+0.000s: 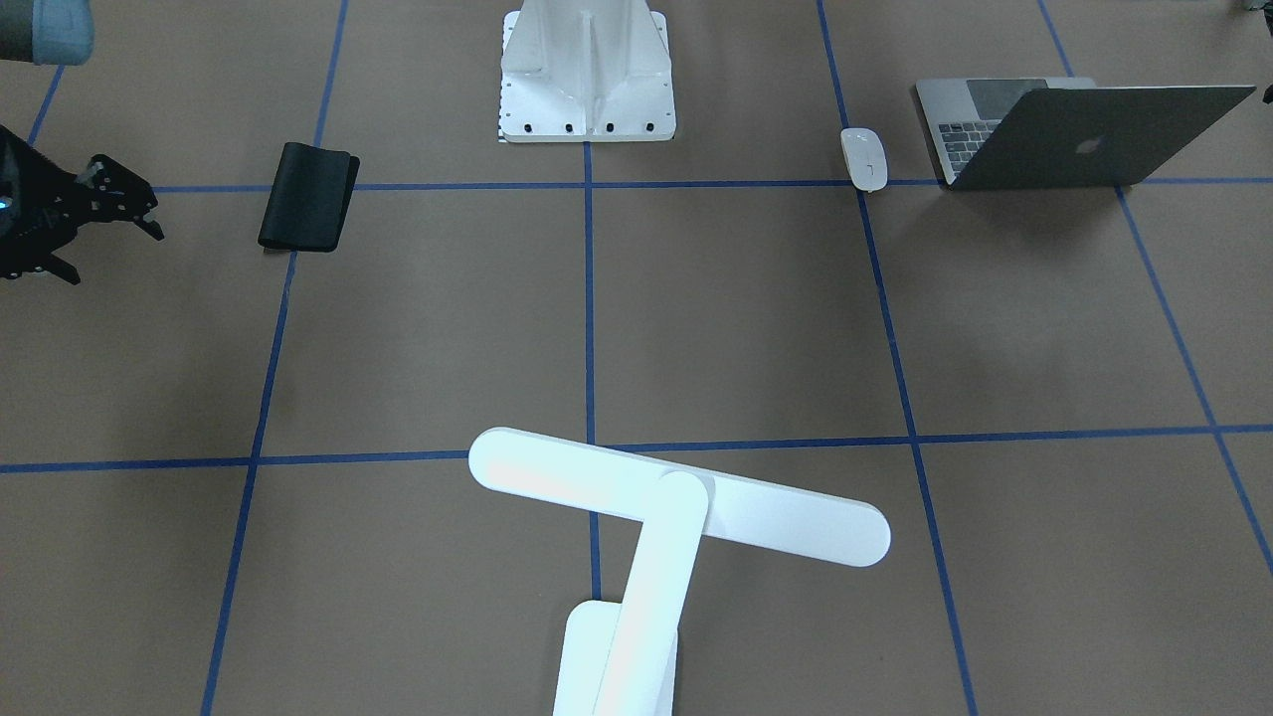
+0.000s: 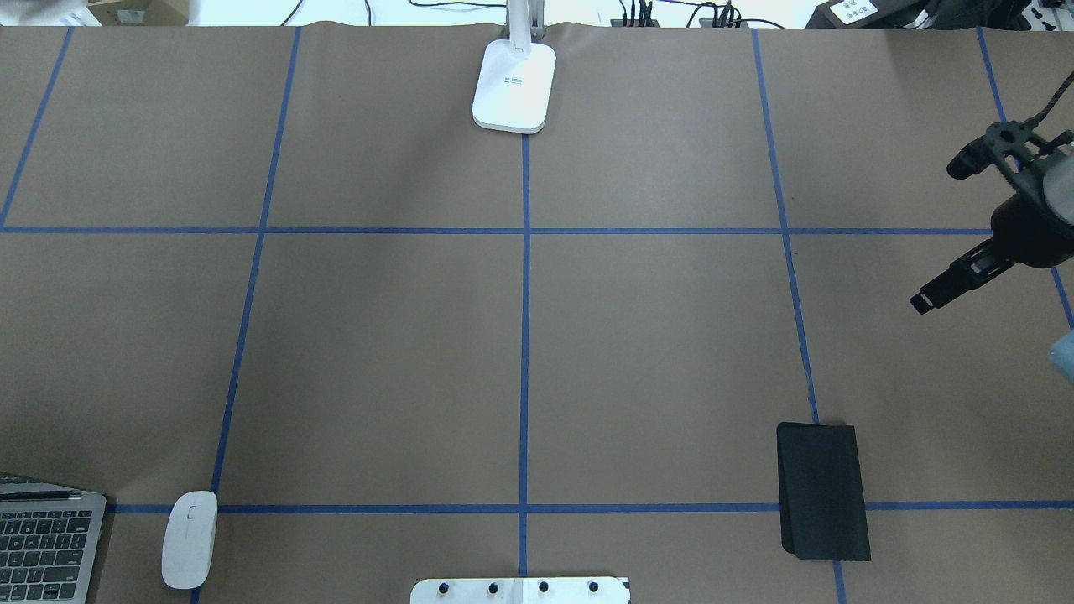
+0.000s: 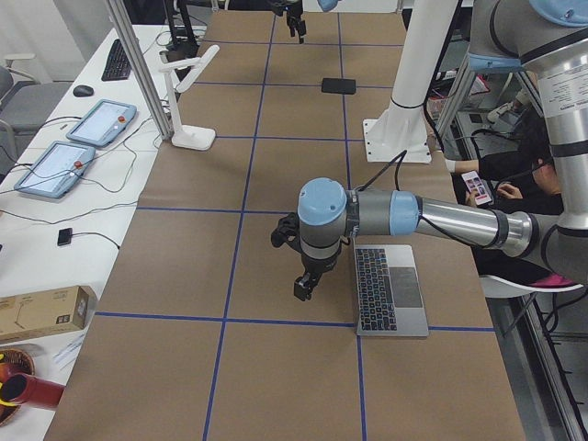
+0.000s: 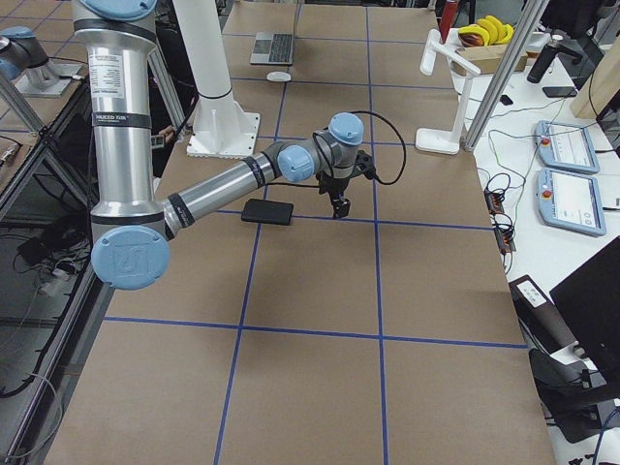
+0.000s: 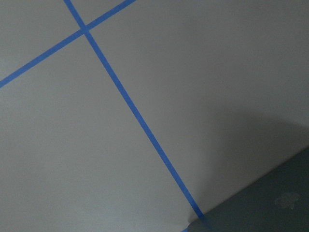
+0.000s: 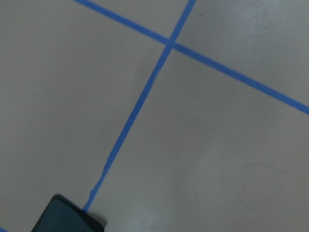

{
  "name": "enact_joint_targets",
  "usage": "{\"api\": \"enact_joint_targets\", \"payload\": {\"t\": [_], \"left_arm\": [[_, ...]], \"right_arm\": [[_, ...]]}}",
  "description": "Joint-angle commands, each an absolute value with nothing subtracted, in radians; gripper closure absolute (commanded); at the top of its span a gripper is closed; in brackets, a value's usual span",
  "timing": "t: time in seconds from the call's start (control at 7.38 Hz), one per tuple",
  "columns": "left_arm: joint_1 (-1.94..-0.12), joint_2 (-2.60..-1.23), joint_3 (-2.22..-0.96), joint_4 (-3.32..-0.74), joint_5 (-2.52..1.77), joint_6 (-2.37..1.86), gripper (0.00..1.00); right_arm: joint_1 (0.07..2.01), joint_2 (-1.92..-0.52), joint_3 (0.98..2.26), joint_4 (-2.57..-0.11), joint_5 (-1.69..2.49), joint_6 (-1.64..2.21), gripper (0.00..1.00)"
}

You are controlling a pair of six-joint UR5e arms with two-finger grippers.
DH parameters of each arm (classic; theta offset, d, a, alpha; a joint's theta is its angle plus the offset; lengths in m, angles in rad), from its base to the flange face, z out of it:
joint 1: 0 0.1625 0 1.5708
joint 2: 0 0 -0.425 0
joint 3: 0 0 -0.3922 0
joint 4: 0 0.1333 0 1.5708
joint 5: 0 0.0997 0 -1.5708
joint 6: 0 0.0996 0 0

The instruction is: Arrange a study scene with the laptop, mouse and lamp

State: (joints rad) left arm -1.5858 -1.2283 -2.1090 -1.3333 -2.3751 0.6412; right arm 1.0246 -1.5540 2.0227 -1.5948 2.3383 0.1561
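The grey laptop (image 1: 1074,134) stands open at the robot's near left, its apple-logo lid facing away from the robot; its keyboard shows overhead (image 2: 46,549). The white mouse (image 1: 863,157) lies beside it (image 2: 190,538). The white lamp (image 1: 676,507) stands upright at the far middle edge, its base (image 2: 513,86) flat on the table. My left gripper (image 3: 303,289) hovers just beyond the laptop's lid (image 5: 275,203); it is open. My right gripper (image 2: 944,231) is open and empty, held above the table at the right side.
A black mouse pad (image 2: 822,491) lies at the near right, below and inboard of my right gripper (image 1: 109,249). The white ribbed pedestal (image 1: 587,70) stands at the near middle. Blue tape lines grid the brown table (image 2: 377,352). Tablets and cables lie beyond the far edge.
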Motion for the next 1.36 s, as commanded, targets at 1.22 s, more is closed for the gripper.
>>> {"api": "enact_joint_targets", "payload": {"t": [1.22], "left_arm": [[-1.27,-1.322,-2.203,-1.19,-2.442,0.888,0.0]], "right_arm": [[0.896,-1.559,2.056,-1.592,2.359,0.304,0.0]]}}
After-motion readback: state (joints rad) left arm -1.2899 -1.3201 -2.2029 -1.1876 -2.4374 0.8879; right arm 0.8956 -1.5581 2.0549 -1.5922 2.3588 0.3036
